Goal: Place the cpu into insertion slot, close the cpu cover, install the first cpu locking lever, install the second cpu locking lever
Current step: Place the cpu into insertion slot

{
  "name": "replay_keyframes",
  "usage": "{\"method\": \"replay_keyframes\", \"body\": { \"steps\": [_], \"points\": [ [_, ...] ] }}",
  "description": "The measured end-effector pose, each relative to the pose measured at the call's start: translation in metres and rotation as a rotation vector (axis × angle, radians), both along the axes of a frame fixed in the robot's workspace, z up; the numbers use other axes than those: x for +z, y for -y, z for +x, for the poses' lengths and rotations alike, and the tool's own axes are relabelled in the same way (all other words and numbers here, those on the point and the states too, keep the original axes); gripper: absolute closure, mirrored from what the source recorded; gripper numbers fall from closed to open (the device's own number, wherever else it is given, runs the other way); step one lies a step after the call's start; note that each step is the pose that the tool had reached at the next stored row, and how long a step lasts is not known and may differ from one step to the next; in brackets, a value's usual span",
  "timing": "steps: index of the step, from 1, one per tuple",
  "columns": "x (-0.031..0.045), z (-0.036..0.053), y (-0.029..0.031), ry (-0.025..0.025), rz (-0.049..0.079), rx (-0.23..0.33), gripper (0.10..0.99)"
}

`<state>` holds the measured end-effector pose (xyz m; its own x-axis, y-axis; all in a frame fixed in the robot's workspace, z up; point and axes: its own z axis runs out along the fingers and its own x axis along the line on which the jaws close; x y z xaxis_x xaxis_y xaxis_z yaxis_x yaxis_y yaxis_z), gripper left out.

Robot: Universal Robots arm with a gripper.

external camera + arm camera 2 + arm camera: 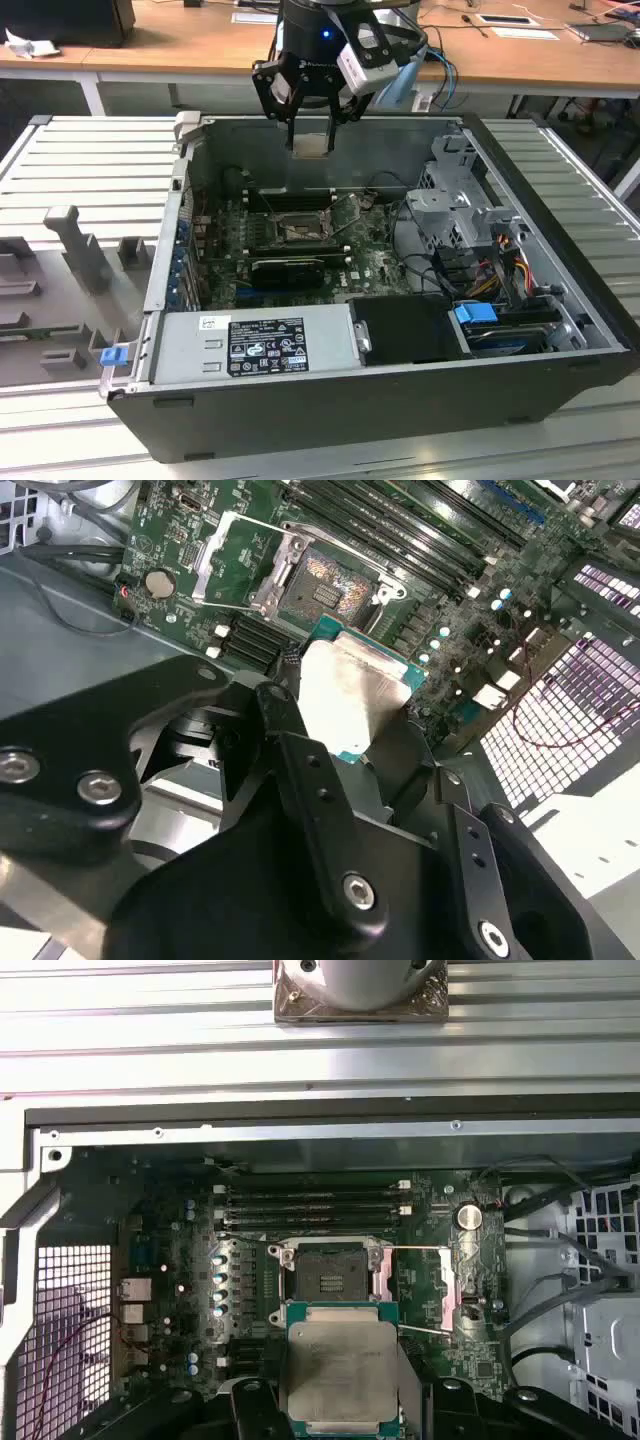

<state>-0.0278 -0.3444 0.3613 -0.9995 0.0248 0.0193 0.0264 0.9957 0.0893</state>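
My gripper point(312, 138) hangs over the back of the open computer case, shut on the cpu point(312, 146), a pale square chip held flat between the black fingers point(300, 770). In both wrist views the cpu point(342, 1370) sits just short of the insertion slot point(328, 1278), a dark square socket with a metal rim on the green board. The slot point(298, 232) lies bare below the gripper. The cpu cover point(447, 1285) is swung open beside the slot point(325, 585), and the cover point(225, 555) stands raised at an angle. Thin lever rods point(415, 1250) stand free of the socket.
A grey power supply box point(260, 345) fills the case's near side. A metal drive cage point(460, 210) with cables stands on the exterior view's right. Memory slots point(315, 1200) run behind the socket and a black heatsink bar point(285, 268) in front. Grey fixtures point(70, 250) sit outside, left.
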Motion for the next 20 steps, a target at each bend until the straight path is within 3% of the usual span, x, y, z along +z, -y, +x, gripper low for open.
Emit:
{"method": "replay_keyframes", "body": {
  "steps": [20],
  "points": [
    [0.0000,0.0000,0.0000,0.0000,0.000,-0.010,0.561]
  ]
}}
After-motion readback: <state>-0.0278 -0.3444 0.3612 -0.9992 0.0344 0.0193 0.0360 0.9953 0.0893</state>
